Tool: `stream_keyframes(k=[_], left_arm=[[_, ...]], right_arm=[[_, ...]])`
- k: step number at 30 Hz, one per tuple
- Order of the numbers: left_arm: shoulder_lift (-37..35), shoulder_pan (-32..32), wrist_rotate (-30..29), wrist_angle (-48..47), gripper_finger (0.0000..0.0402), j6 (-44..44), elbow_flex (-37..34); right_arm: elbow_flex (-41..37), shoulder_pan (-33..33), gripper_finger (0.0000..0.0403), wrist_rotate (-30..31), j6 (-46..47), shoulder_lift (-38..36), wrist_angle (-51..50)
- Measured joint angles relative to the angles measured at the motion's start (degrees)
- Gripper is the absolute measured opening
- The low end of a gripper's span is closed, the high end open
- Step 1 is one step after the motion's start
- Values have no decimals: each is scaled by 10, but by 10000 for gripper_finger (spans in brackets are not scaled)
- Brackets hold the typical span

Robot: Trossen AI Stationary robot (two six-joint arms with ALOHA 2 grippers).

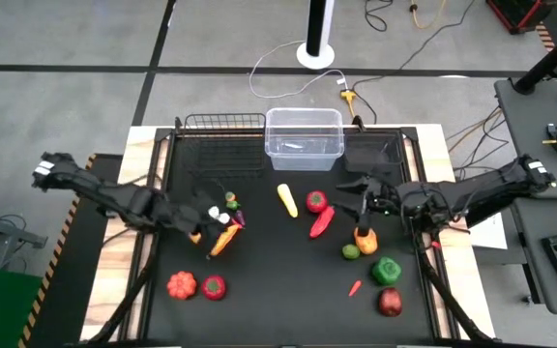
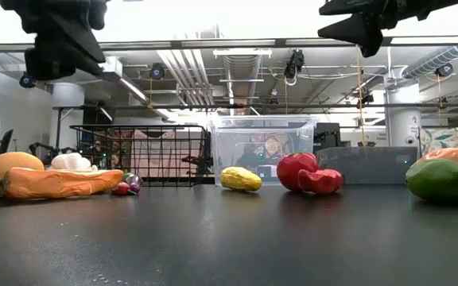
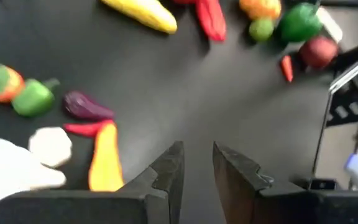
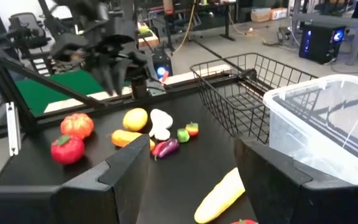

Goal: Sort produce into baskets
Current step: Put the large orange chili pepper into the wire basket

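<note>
The produce lies scattered on the black mat. A yellow corn (image 1: 287,199), a red tomato (image 1: 315,201) and a red chilli (image 1: 322,222) lie in the middle. An orange carrot (image 1: 222,241), white garlic (image 1: 219,218) and small pieces lie at the left. My left gripper (image 3: 197,152) hovers above that left cluster, slanting down, its fingers a narrow gap apart with nothing between them. My right gripper (image 4: 191,155) hangs level above the mat right of the tomato, open and empty. A black wire basket (image 1: 222,141), a clear bin (image 1: 304,138) and a dark tray (image 1: 377,155) stand along the far edge.
An orange pumpkin (image 1: 181,284) and a red tomato (image 1: 214,286) lie near the front left. A green pepper (image 1: 387,270), a lime (image 1: 351,252), a small chilli (image 1: 355,287) and a dark red fruit (image 1: 390,302) lie at the front right. Bare mat lies between the two groups.
</note>
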Motion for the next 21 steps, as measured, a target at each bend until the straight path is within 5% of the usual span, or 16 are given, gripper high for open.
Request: stream_keyframes(k=[10, 21], left_arm=[[213, -20, 0, -176, 69, -39, 135], [319, -19, 12, -206, 122, -65, 160]], right_arm=[[0, 0, 224, -2, 22, 11, -21], [-1, 0, 224, -2, 38, 12, -38]])
